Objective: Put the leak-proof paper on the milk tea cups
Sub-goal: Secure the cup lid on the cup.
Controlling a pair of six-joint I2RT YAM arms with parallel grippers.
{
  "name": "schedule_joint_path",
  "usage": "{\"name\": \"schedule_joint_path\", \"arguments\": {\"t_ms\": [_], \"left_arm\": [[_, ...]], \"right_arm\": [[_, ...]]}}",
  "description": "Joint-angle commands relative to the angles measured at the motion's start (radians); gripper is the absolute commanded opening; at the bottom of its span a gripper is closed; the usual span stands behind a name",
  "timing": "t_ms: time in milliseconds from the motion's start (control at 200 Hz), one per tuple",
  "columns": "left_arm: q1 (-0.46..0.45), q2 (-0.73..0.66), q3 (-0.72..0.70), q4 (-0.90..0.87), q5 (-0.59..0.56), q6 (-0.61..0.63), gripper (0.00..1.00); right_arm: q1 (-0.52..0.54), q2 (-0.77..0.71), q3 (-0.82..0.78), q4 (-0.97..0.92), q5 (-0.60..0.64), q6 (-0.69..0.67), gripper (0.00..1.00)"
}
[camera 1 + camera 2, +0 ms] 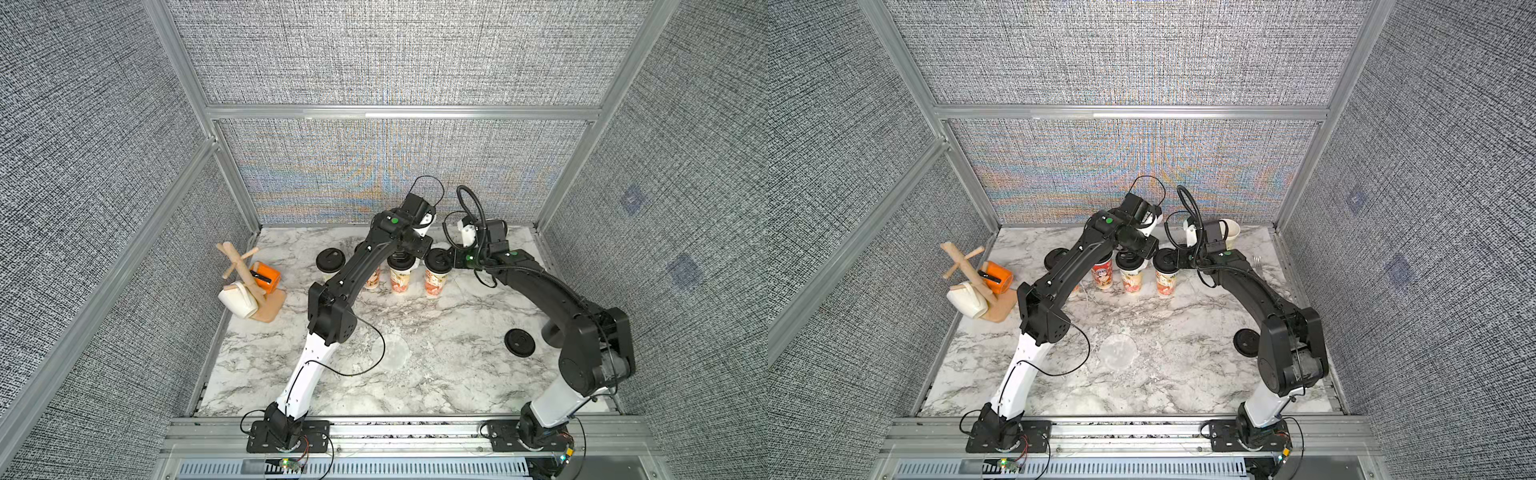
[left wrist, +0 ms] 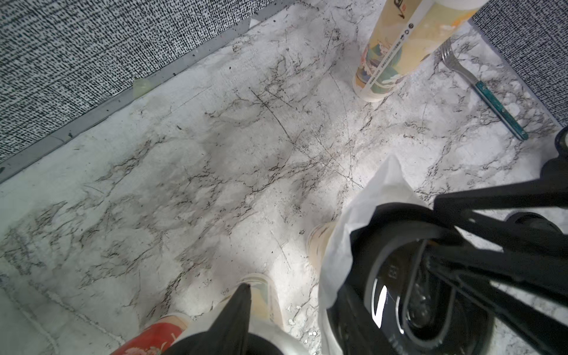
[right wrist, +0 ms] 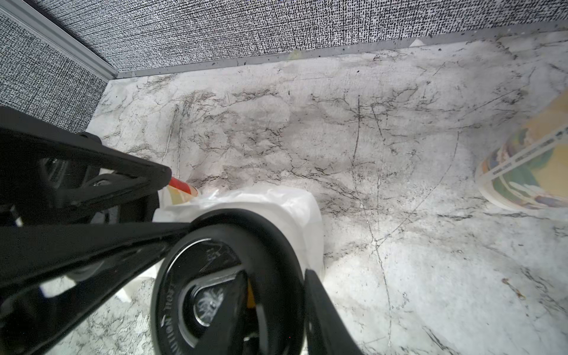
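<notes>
Several milk tea cups stand in a row at the back; the right one [image 1: 435, 282] wears a black lid [image 3: 221, 285] over crumpled leak-proof paper [image 3: 295, 209]. My right gripper [image 3: 276, 276] is part open at that lid's rim, one finger inside and one outside. My left gripper [image 2: 289, 295] hovers over the middle cup [image 1: 401, 278], its jaws apart with a lid's edge, a cup wall and table between them. One loose paper disc [image 1: 392, 353] lies flat mid-table. An uncovered cup [image 1: 1231, 232] stands at the back right.
A spare black lid [image 1: 519, 343] lies on the table near the right arm's elbow. A wooden mug tree with a white mug [image 1: 237, 300] and an orange holder [image 1: 266, 276] stands at the left. A fork [image 2: 482, 89] lies by the right wall.
</notes>
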Motion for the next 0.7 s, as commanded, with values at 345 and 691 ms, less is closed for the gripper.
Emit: {"name": "schedule_joint_path", "arguments": {"t_ms": [345, 691], "left_arm": [[0.000, 0.025, 0.006, -0.026, 0.011, 0.038, 0.48], [-0.006, 0.068, 0.035, -0.070, 0.029, 0.097, 0.48]], "right_arm": [[0.005, 0.019, -0.012, -0.247, 0.035, -0.047, 0.31], [0.006, -0.008, -0.030, -0.249, 0.044, -0.036, 0.31]]}}
